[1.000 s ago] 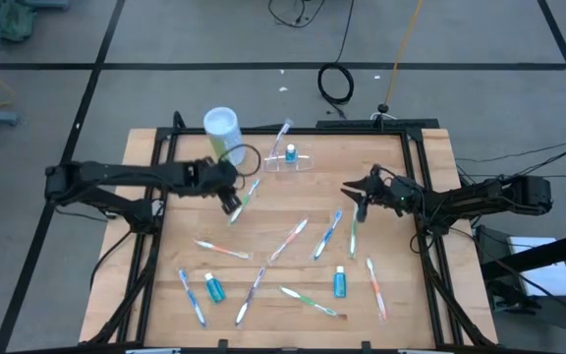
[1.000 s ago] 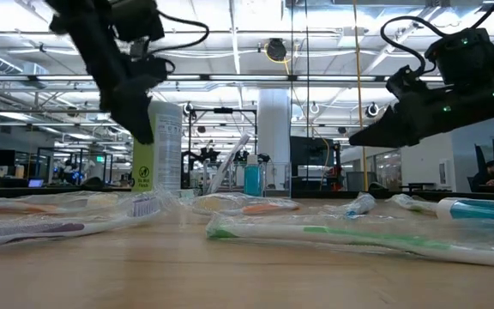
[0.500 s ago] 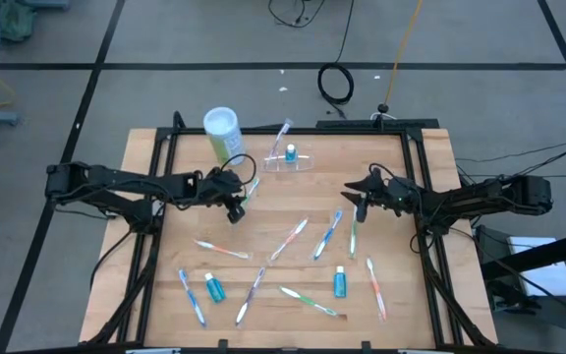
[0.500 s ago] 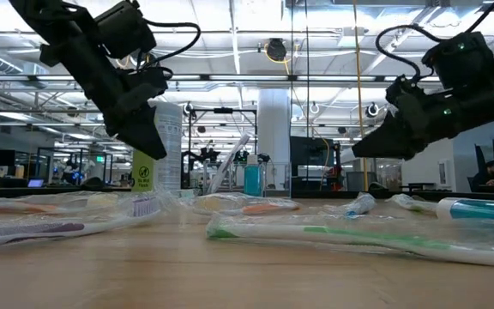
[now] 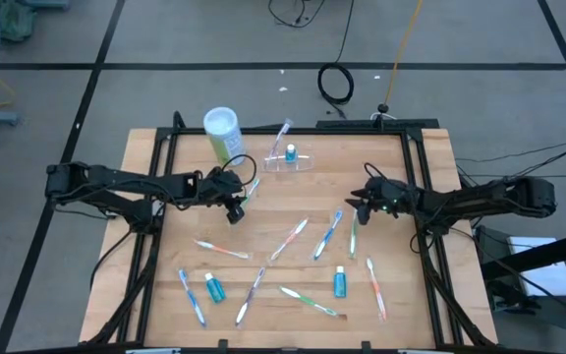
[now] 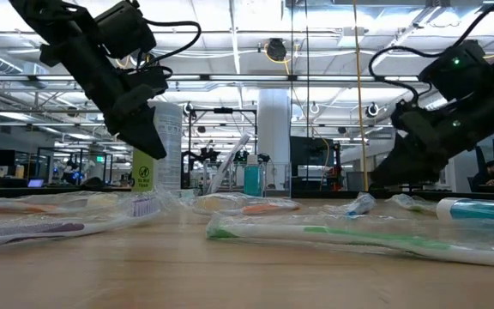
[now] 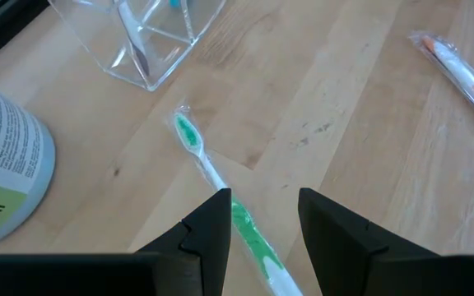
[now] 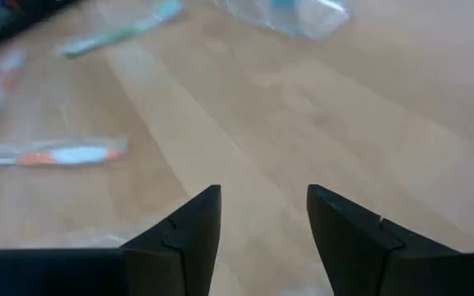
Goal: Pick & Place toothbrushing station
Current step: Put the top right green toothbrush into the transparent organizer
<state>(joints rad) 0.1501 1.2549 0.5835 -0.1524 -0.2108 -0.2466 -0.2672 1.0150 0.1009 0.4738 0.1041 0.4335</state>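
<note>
The clear plastic toothbrushing station (image 5: 288,162) stands at the table's far middle, with a toothbrush leaning in it and a small blue tube. It also shows in the left wrist view (image 7: 151,41) and the right wrist view (image 8: 290,12). My left gripper (image 5: 234,206) is open, left and near of the station, above a wrapped green toothbrush (image 7: 220,177) that runs between its fingers (image 7: 263,205). It hangs clear of the table (image 6: 144,146). My right gripper (image 5: 357,205) is open and empty (image 8: 262,201), right and near of the station, low over the wood (image 6: 384,176).
A green canister with a white lid (image 5: 222,133) stands far left of the station. Several wrapped toothbrushes and two blue tubes (image 5: 213,287) (image 5: 340,282) lie across the table's middle and near half. A green toothbrush (image 5: 353,236) lies just near of my right gripper.
My left gripper has gone down a little toward the near edge and tipped to a slightly greater slant, then kept still. My right gripper has gone down toward the table and tipped its fingers lower.
</note>
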